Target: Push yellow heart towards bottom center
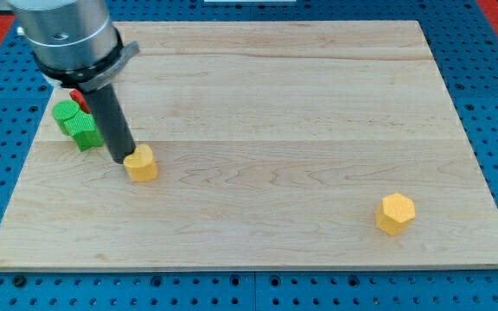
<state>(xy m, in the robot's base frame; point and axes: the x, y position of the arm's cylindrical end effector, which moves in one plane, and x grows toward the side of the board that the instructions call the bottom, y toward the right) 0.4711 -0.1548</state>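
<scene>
The yellow heart (142, 163) lies on the wooden board (258, 138) at the view's left, a little below the middle height. My tip (125, 161) rests on the board right against the heart's left side, touching it. The dark rod rises up and to the left from there to the grey arm body at the view's top left. A yellow hexagon block (395, 213) sits near the view's bottom right.
Green blocks (76, 123) sit just left of the rod near the board's left edge. A red block (79, 98) peeks out behind the rod; other blocks there are hidden by the arm. Blue pegboard surrounds the board.
</scene>
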